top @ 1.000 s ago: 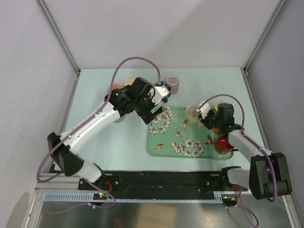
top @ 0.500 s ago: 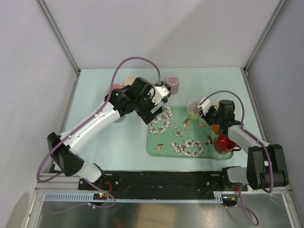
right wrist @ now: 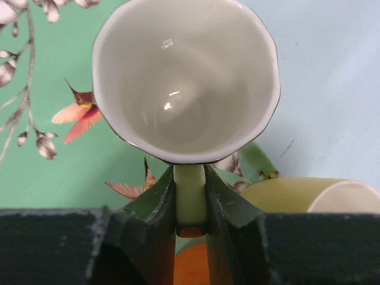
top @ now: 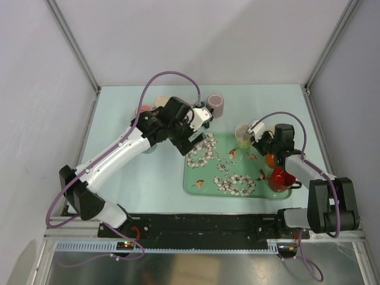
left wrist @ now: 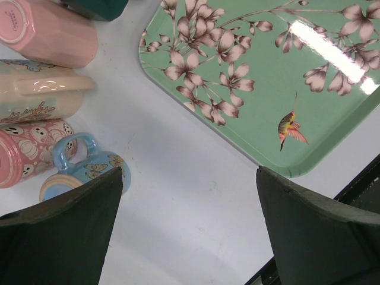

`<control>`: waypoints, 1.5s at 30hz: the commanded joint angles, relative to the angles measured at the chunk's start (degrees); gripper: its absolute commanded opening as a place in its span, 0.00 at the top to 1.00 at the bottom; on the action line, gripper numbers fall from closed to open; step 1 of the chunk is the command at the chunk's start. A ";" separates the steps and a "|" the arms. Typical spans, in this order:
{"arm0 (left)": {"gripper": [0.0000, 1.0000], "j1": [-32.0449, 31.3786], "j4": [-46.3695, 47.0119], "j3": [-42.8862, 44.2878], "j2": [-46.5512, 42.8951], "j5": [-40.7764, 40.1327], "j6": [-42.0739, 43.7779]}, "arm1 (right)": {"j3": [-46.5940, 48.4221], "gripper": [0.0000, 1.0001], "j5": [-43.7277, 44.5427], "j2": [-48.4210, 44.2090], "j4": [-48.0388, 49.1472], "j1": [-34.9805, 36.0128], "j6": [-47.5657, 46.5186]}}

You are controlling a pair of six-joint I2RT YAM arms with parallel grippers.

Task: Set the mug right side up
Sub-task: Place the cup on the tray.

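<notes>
Right hand (right wrist: 190, 190) shifted farther out, clamping mug (right wrist: 184, 83) handle, mug upright just ahead; left hand (left wrist: 189, 208) gaping.

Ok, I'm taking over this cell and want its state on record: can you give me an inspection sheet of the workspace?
Surface: pale blue table, no spills seen.
Job's things: pale mug at the middle of the floral tray's far edge, mouth facing the right wrist camera.
Clutter: red mug on the tray; mauve mug beyond it; pink mug, cream mug, smiley mug and blue mug beside the tray.
Grippers: left gripper open, empty; right gripper shut on the pale mug's handle.
Cables: purple cables loop above both arms.
Surroundings: plain walls; nothing else seen.
</notes>
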 commanded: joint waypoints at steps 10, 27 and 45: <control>0.03 0.28 0.85 -0.10 -1.09 0.81 -0.40 | 1.45 0.58 1.54 -1.07 0.35 -0.73 2.72; 0.01 1.78 1.59 2.31 1.06 -2.77 -2.08 | 3.78 0.14 0.00 -9.02 -5.29 0.02 6.05; 0.05 23.47 2.51 7.76 10.76 -8.52 -11.46 | 7.84 0.02 -0.74 -27.90 -23.05 11.71 13.06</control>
